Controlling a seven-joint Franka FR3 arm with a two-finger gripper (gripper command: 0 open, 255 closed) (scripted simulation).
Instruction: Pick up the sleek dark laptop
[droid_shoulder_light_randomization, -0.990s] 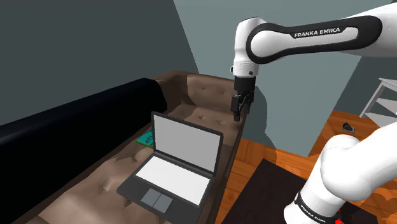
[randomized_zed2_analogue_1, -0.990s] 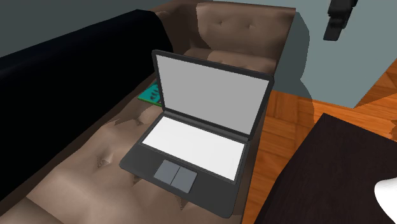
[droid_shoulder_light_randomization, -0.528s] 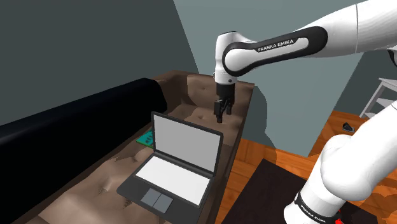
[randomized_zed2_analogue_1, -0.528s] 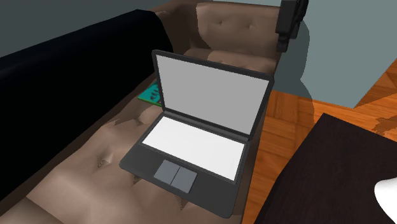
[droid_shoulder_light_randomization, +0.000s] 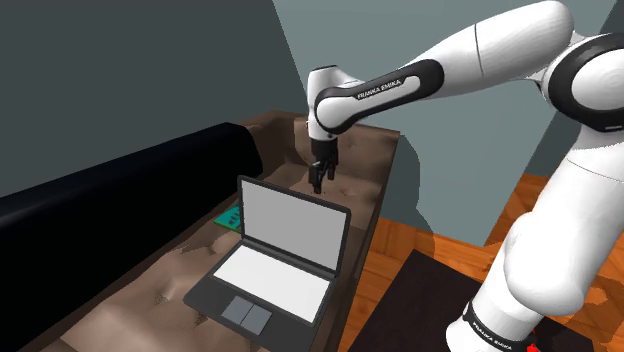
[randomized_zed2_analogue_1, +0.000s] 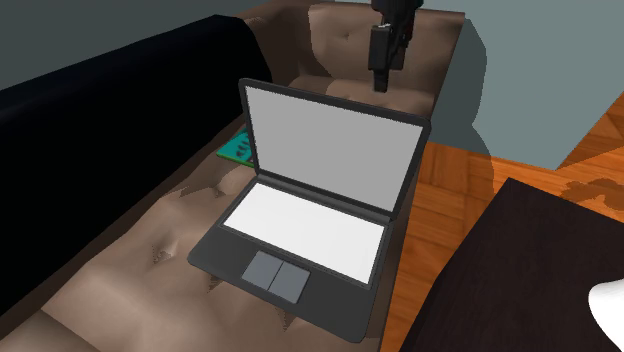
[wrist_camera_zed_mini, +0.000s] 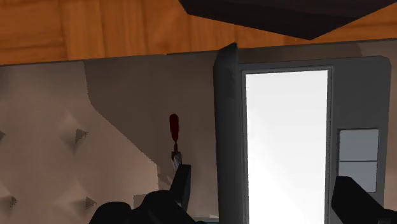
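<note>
A dark grey laptop (droid_shoulder_light_randomization: 270, 270) stands open on a brown sofa (droid_shoulder_light_randomization: 150, 300), its pale screen upright and its light keyboard area facing the front. In the second exterior view the laptop (randomized_zed2_analogue_1: 310, 230) sits mid-seat. My black gripper (droid_shoulder_light_randomization: 318, 180) hangs just above and behind the lid's top edge, pointing down. From the second exterior view the gripper (randomized_zed2_analogue_1: 380, 80) is over the lid's upper right part. In the wrist view the gripper (wrist_camera_zed_mini: 267, 184) is open, its fingers wide apart on either side of the laptop (wrist_camera_zed_mini: 286, 127) lid edge, touching nothing.
A teal flat item (randomized_zed2_analogue_1: 238, 148) lies on the seat behind the laptop's left side. A small red-handled object (wrist_camera_zed_mini: 174, 130) rests on the cushion behind the lid. The sofa's back (droid_shoulder_light_randomization: 120, 180) is black. A dark low table (randomized_zed2_analogue_1: 520, 260) stands on the wood floor (randomized_zed2_analogue_1: 450, 190) beside the sofa.
The arm has swung toward the shoulder view's left and lowered, carrying the gripper from beside the sofa's arm to just above the laptop's lid. The laptop has not moved.
</note>
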